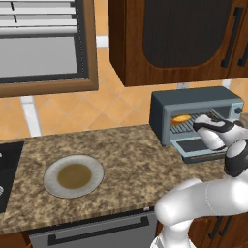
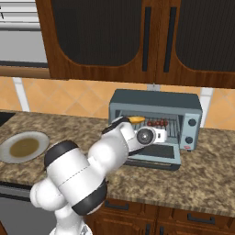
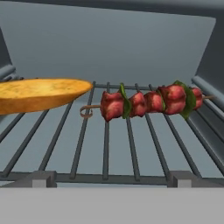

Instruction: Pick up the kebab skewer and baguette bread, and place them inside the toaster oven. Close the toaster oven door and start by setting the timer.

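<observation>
The toaster oven (image 1: 193, 99) (image 2: 156, 98) stands at the back of the counter. Its door (image 1: 196, 145) (image 2: 156, 153) hangs down flat in front of it. On the wire rack (image 3: 105, 148) inside, the baguette bread (image 3: 39, 94) (image 1: 181, 118) (image 2: 137, 119) lies on the left. The kebab skewer (image 3: 144, 103) (image 2: 158, 122) lies to its right, close to the loaf's tip. My gripper (image 1: 206, 123) (image 2: 160, 134) hovers just over the lowered door at the oven's mouth, open and holding nothing. It touches neither food item.
A grey plate (image 1: 73, 176) (image 2: 24, 147) with a brown middle sits on the counter to the left. The oven's knobs (image 2: 192, 123) line its right edge. Dark wooden cabinets (image 1: 169, 38) hang close above the oven. A black cooktop (image 1: 7, 164) lies at far left.
</observation>
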Available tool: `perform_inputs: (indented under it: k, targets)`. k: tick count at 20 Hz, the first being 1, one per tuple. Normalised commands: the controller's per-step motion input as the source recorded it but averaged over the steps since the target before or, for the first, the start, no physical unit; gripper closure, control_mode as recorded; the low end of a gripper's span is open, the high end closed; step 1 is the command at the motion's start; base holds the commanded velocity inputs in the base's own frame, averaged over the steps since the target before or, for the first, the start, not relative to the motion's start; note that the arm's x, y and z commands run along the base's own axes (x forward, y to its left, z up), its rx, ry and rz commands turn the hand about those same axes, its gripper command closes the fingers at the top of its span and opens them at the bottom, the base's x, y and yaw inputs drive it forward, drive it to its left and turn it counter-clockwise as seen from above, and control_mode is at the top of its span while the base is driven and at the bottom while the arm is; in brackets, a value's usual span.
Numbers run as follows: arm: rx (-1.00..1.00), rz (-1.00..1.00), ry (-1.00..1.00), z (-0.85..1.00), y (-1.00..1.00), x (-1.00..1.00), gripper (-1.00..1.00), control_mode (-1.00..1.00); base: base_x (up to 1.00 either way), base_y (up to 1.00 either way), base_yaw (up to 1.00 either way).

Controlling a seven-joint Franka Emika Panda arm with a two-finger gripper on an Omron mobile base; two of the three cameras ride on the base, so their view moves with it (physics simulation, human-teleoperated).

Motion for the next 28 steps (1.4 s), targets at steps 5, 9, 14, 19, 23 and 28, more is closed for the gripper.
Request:
perform_inputs:
  k: [5, 9, 14, 19, 23, 28]
  targets:
    - [0.00, 0.00, 0.00, 0.00, 0.00, 0.21, -1.00, -1.00, 0.00, 0.00, 0.00]
    - [0.00, 0.00, 0.00, 0.00, 0.00, 0.18, -1.00, -1.00, 0.00, 0.00, 0.00]
    - [0.00, 0.00, 0.00, 0.00, 0.00, 0.17, -1.00, -1.00, 0.00, 0.00, 0.00]
    - [0.00, 0.00, 0.00, 0.00, 0.00, 0.14, -1.00, -1.00, 0.00, 0.00, 0.00]
    - [0.00, 0.00, 0.00, 0.00, 0.00, 0.13, -1.00, -1.00, 0.00, 0.00, 0.00]
    - [0.00, 0.00, 0.00, 0.00, 0.00, 0.09, -1.00, -1.00, 0.00, 0.00, 0.00]
